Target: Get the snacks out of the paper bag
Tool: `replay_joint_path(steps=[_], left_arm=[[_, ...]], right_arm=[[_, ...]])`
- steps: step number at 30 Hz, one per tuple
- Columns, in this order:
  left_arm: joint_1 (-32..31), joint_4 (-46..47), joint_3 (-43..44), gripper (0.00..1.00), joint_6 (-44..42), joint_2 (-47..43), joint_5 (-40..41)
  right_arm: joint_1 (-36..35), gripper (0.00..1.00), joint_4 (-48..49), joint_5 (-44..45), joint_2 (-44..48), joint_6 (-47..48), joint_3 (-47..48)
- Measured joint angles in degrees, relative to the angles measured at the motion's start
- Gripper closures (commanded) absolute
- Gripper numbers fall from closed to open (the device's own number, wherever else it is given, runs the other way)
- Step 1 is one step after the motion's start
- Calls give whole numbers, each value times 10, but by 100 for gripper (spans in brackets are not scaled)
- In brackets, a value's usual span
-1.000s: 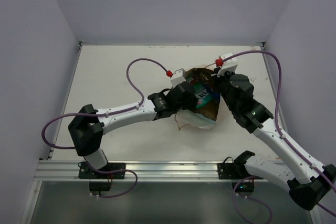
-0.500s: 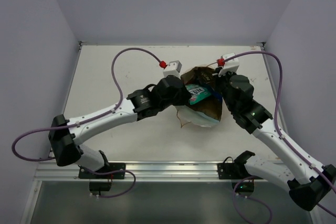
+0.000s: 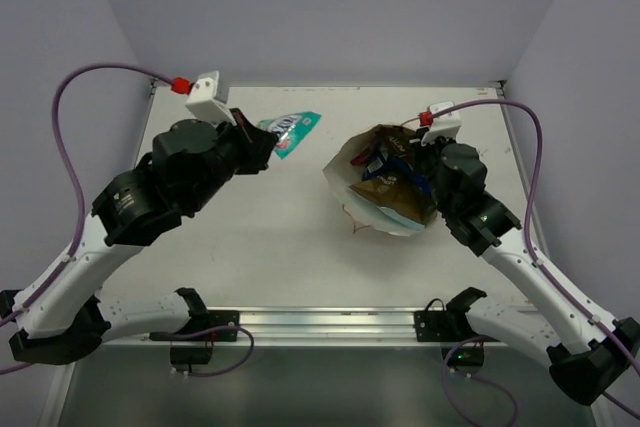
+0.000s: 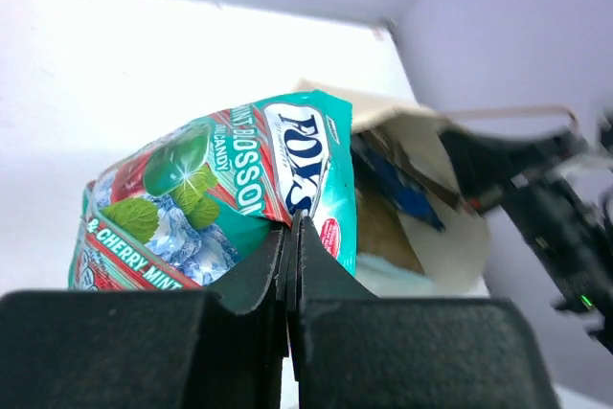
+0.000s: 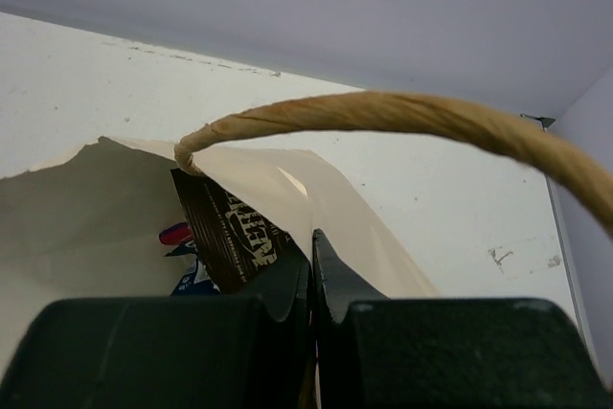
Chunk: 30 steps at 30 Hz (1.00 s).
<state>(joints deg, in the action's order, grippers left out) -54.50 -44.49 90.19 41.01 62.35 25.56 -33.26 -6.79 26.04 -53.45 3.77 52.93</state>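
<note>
The cream paper bag [image 3: 372,209] lies open at the table's right middle, with several packets inside, a blue one [image 3: 366,161] and a dark brown one [image 5: 228,237] among them. My right gripper [image 3: 428,155] is shut on the bag's rim [image 5: 330,206] at its right edge, under the twisted cord handle [image 5: 402,114]. My left gripper [image 3: 262,139] is shut on the green-red packet [image 3: 290,128] and holds it in the air over the table's far left. In the left wrist view the packet [image 4: 230,189] fills the middle above the closed jaws, with the bag [image 4: 450,208] behind it.
White walls rise close behind the table and on both sides. An aluminium rail [image 3: 320,322] with the arm bases runs along the near edge. Purple cables [image 3: 95,77] loop from both wrists.
My left gripper has drawn the green-red packet out of the bag and swung it up and to the far left. The right gripper has stayed shut on the bag's rim.
</note>
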Motion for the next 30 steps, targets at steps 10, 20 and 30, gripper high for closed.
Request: replay_joint_path(steps=[10, 20, 30], left_arm=[[207, 106, -80, 100, -141, 14, 59], [420, 386, -252, 100, -236, 187, -55], [467, 566, -292, 74, -256, 384, -112]], right_arm=[[0, 100, -17, -17, 17, -1, 0], [3, 100, -36, -51, 32, -3, 0], [3, 100, -43, -78, 52, -1, -13]])
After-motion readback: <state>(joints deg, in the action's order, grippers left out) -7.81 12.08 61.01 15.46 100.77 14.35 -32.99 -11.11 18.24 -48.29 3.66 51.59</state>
